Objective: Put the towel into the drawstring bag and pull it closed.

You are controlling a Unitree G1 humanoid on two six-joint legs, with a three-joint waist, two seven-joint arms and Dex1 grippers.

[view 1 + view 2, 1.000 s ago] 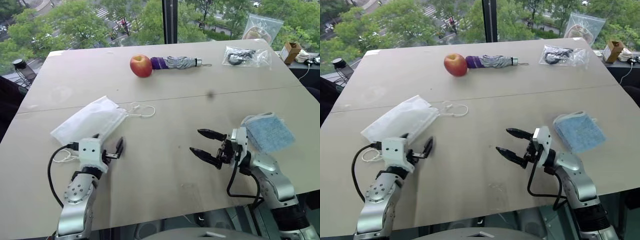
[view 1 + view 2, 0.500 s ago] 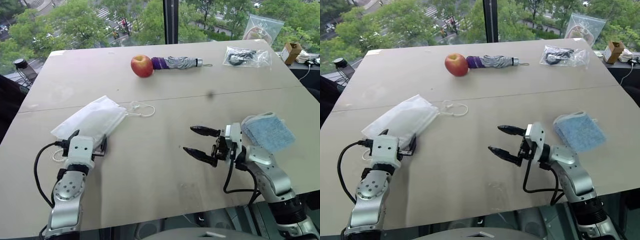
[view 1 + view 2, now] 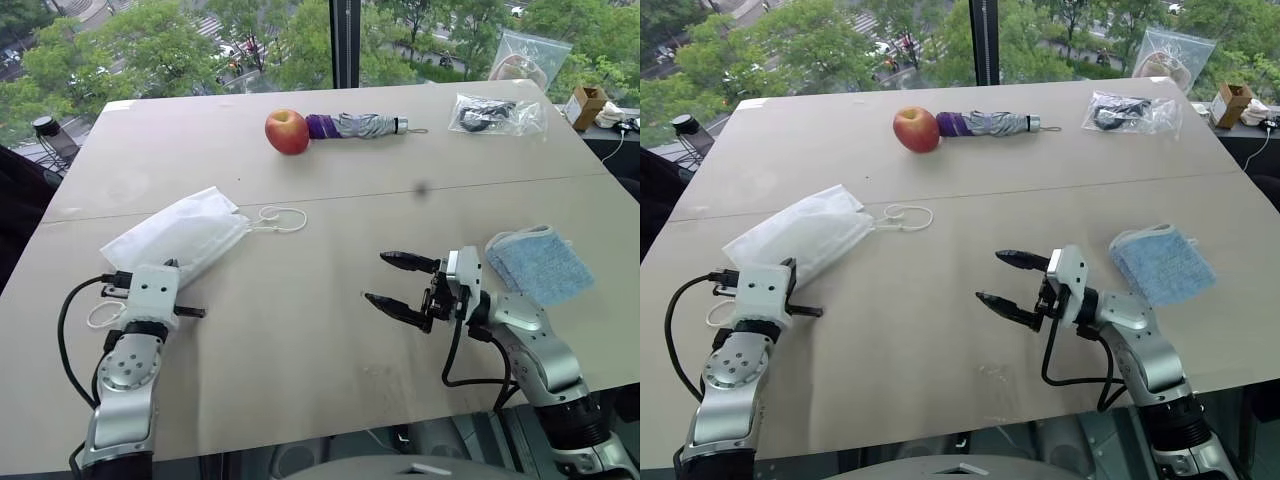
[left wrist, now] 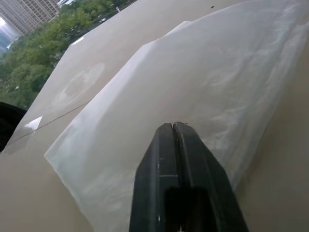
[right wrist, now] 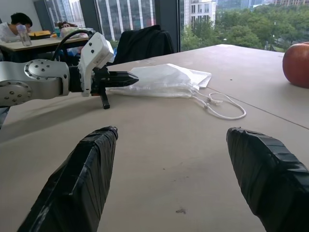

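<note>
While the left gripper (image 4: 174,126) sat low at the lower left of the left eye view, its two black fingers were pressed flat together. Their tips lay at the near edge of the drawstring bag (image 3: 180,238), but I could not tell if any cloth was caught between them. The bag was white and thin. It lay flat on the table (image 3: 320,200) at the left middle of the frame, just above the left gripper. Its white cord (image 3: 279,219) made a loop on the table to the right of the bag.

The right gripper (image 3: 392,281) was at the lower right of the frame and pointed toward the left side. Its claw was wide open and held nothing. In the right wrist view the two fingers (image 5: 79,181) stood far apart, with the bag and the left gripper across the table beyond them.

The towel (image 3: 536,266) was light blue and fuzzy. It lay on the table at the right middle of the frame, just to the right of the right arm, and no gripper touched it.

At the top middle of the frame a red apple (image 3: 287,132) touched the end of a folded umbrella (image 3: 356,125). A clear plastic bag (image 3: 495,114) with dark things inside lay at the upper right.
</note>
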